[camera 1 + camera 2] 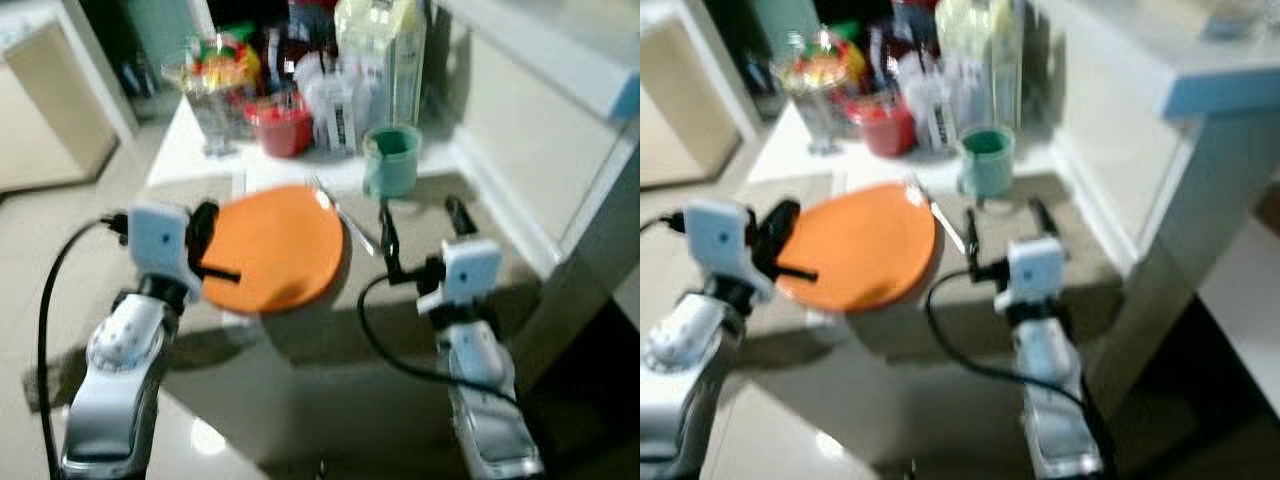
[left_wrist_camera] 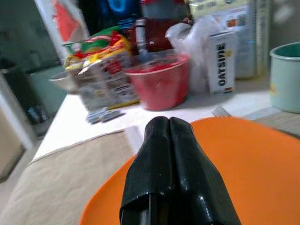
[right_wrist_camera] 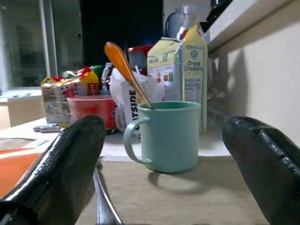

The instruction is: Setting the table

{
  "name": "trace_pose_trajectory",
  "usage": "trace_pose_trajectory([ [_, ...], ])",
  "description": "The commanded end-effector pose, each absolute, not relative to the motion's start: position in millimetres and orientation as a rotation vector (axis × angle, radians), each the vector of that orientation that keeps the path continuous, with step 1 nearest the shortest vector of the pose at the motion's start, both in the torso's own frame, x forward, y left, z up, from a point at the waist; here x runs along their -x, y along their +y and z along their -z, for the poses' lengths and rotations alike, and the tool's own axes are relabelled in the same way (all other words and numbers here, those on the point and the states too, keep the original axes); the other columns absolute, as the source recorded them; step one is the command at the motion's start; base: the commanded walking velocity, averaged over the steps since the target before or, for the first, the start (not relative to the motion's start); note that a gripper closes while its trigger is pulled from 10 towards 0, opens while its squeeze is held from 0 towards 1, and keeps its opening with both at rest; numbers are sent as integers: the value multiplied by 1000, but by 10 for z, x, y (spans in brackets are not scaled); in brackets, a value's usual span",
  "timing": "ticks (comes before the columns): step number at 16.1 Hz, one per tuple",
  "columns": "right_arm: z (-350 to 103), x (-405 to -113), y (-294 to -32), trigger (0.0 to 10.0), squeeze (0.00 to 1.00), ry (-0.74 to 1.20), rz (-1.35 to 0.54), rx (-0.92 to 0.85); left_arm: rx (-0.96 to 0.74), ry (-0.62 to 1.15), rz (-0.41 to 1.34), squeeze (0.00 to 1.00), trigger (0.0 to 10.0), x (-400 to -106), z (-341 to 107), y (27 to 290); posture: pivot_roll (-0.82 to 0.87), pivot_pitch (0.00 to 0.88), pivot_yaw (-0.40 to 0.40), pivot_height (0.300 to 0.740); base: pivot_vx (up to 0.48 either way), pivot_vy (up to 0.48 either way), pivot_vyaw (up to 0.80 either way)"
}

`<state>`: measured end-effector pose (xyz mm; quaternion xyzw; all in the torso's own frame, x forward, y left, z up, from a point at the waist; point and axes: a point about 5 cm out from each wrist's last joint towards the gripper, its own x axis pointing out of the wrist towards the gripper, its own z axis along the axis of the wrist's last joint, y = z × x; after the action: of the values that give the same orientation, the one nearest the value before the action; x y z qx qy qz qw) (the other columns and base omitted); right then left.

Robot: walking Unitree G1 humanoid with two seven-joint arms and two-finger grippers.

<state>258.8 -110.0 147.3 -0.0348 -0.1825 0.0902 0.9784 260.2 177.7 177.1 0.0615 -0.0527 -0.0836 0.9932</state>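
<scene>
holding my left jaws (image 1: pixel 205 245) pressed together, i am hovering them above the near left rim of the orange plate (image 1: pixel 275 245), which is lying flat on the tan mat of the counter (image 1: pixel 480 225). in the left wrist view the two black fingers (image 2: pixel 171 178) are meeting with no gap, over the plate's orange surface. my right jaws (image 1: pixel 420 215) are hanging spread wide, just above the mat, apart from the plate and pointing at the green mug (image 3: pixel 168 136), which is standing upright straight ahead between the fingers with an orange-handled utensil (image 3: pixel 124 65) leaning in it. a piece of metal cutlery (image 1: pixel 345 220) is lying on the mat between the plate and my right jaws. behind the mug, a red bowl (image 1: pixel 280 125), a cracker carton (image 3: pixel 180 70), snack bags (image 2: pixel 101 68) and a white packet (image 2: pixel 220 61) are crowding the back of the counter.
</scene>
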Motion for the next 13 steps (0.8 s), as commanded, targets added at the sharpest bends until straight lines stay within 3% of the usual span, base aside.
trace_pose_trajectory([
  [1,-1484,-2571,-1138,10000,0,-373,-178,65,-127,-122,165,0,10000,-2627,-1845,1797,-98,4,141,740,0,0,0],
  [8,-1563,-2604,-1077,10000,0,-374,-235,14,-108,151,154,0,10000,-2864,-1693,2132,-99,0,148,740,0,0,0],
  [13,-1588,-2602,-1044,10000,0,-376,-255,0,-129,163,252,0,10000,-3017,-1781,2027,-102,0,148,740,0,0,0],
])
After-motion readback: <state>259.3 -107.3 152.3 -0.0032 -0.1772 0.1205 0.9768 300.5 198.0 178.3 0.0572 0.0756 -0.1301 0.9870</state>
